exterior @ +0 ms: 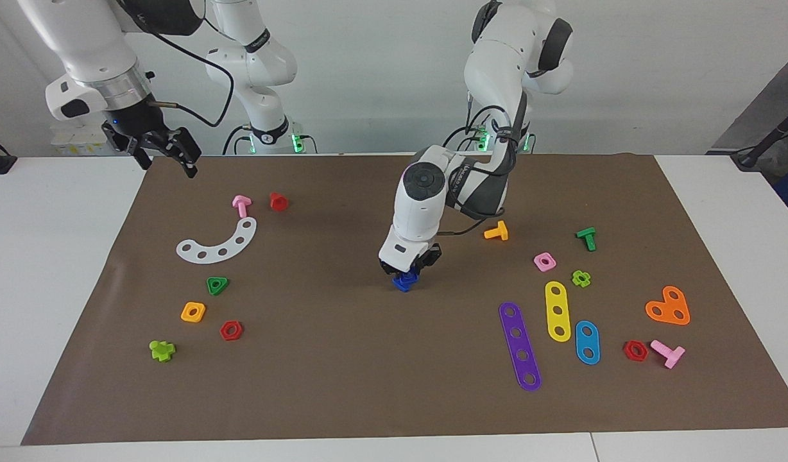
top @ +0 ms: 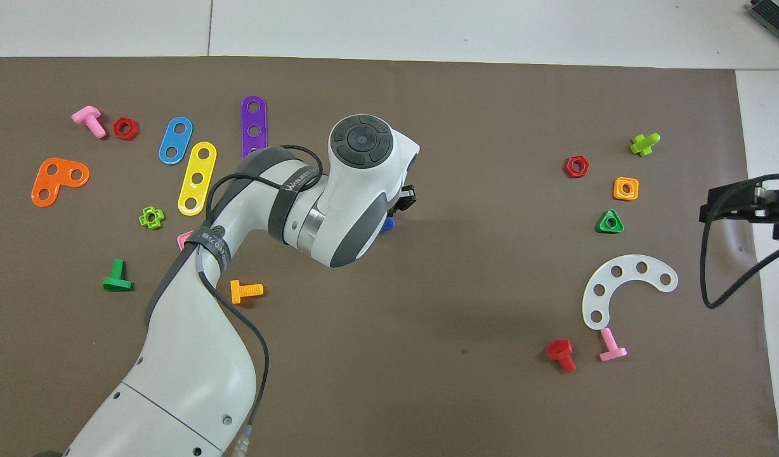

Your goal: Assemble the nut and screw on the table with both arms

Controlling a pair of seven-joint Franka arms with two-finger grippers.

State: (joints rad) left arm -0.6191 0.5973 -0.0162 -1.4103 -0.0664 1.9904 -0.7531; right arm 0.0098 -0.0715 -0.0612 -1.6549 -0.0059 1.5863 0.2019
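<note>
- Toward the right arm's end of the brown mat: a white curved strip (exterior: 218, 242) with holes, a pink bolt (exterior: 241, 205), a red bolt (exterior: 278, 201), a green triangular nut (exterior: 217, 285), an orange square nut (exterior: 193, 312).
- Toward the left arm's end: a purple strip (exterior: 520, 345), a yellow strip (exterior: 557, 310), a blue strip (exterior: 587, 341), an orange heart-shaped plate (exterior: 668, 307).

Plain pale grey wall (exterior: 381, 77) along the top of the frame where I sit — even, soft light, no harsh shadows. Dark grey panel (exterior: 763, 109) leaning in at the upper right corner.
</note>
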